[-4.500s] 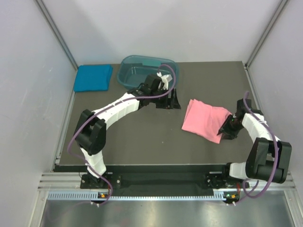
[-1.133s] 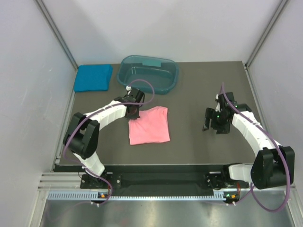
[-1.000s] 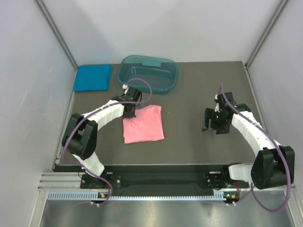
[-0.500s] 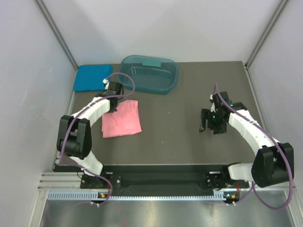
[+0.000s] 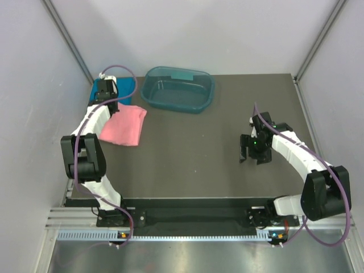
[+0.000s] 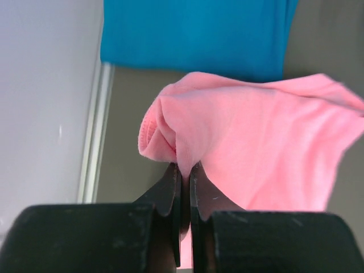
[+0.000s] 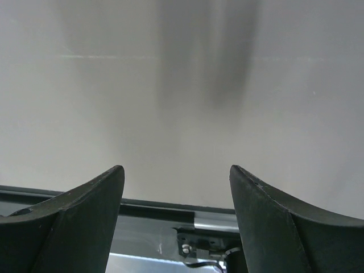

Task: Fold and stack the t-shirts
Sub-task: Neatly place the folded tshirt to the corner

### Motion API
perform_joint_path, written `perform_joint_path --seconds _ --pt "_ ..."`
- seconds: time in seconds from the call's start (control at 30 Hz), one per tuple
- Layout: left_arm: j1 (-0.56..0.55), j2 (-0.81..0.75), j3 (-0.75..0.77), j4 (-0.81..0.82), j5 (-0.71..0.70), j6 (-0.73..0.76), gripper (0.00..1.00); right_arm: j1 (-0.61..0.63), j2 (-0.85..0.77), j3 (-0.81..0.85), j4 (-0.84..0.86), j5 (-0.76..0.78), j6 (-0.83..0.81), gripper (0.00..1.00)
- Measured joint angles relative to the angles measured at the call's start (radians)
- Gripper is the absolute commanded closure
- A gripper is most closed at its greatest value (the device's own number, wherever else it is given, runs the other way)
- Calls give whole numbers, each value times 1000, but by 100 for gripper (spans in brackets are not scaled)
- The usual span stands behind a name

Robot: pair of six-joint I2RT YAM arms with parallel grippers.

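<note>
The salmon-pink t-shirt (image 5: 126, 126) (image 6: 267, 142), folded, hangs and trails from my left gripper (image 5: 111, 104) (image 6: 185, 168), which is shut on a bunched edge of it at the table's far left. Just beyond lies the folded teal-blue t-shirt (image 5: 127, 89) (image 6: 193, 34), partly hidden under my left wrist in the top view. The pink cloth's far edge reaches the blue one's near edge. My right gripper (image 5: 250, 152) (image 7: 176, 176) hovers open over bare table at the right, nothing between its fingers (image 7: 85, 216).
A dark teal see-through tub (image 5: 178, 89) stands at the back centre, right of the blue t-shirt. The left enclosure wall (image 6: 45, 102) and the table's metal edge rail (image 6: 91, 142) run close beside my left gripper.
My left gripper has carried the pink t-shirt from the table's middle leftward and back, up to the blue t-shirt. The right gripper has drifted slightly leftward, still open.
</note>
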Motion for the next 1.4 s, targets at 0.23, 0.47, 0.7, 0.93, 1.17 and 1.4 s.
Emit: perform_joint_path --seconds 0.23,0.47,0.7,0.93,1.17,1.4 --pt "12 105 148 71 84 61 100 1 44 -3 -16 27 -14 25" --pt "11 189 209 135 111 69 100 2 105 2 -20 46 -20 24" --pt "12 296 382 176 85 41 100 1 176 48 -25 58 -21 24" --pt "16 409 546 180 46 -5 100 -3 220 89 -26 61 -20 24" --pt "25 494 645 168 15 -58 100 -3 256 114 -25 61 -10 24" --pt "32 526 731 150 -13 -153 100 -3 276 119 -21 60 12 24"
